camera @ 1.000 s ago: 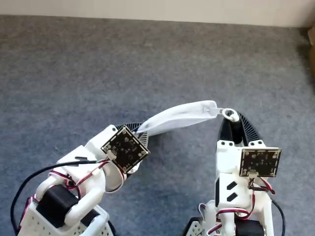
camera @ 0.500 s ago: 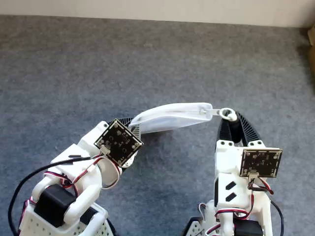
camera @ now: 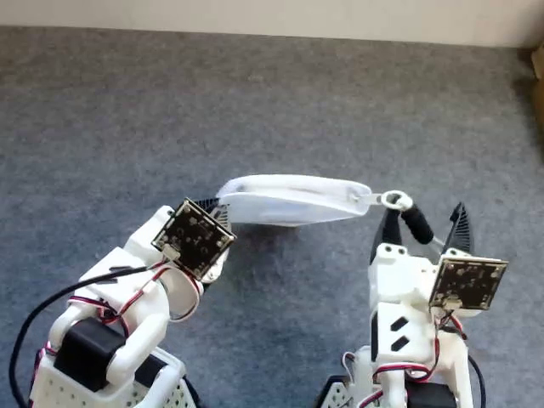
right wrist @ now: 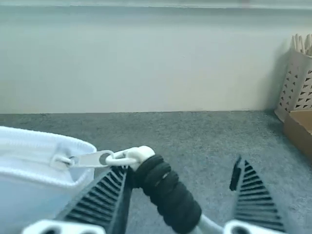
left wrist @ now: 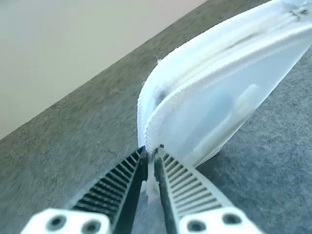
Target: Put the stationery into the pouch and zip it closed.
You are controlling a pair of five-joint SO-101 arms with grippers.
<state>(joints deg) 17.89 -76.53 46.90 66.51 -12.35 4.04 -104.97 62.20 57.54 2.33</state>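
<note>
A translucent white pouch [camera: 293,200] hangs level above the grey carpet, with pale stationery shapes [left wrist: 229,112] showing through its side. My left gripper [camera: 218,206] is shut on the pouch's end seam [left wrist: 150,163]. At the other end the zipper slider [right wrist: 63,160] carries a white ring pull [camera: 393,201] with a black wrapped cord [right wrist: 165,192]. My right gripper [camera: 425,212] is open there. The black cord [camera: 416,225] lies between its spread fingers, against one finger [right wrist: 105,195].
A beige perforated holder [right wrist: 297,78] and a brown box [right wrist: 300,131] stand at the far right, near the wall. Grey carpet [camera: 255,102] spreads wide beyond the pouch.
My right gripper has opened and let go of the black cord. My left gripper has carried its end of the pouch to the left, and the pouch now hangs flatter.
</note>
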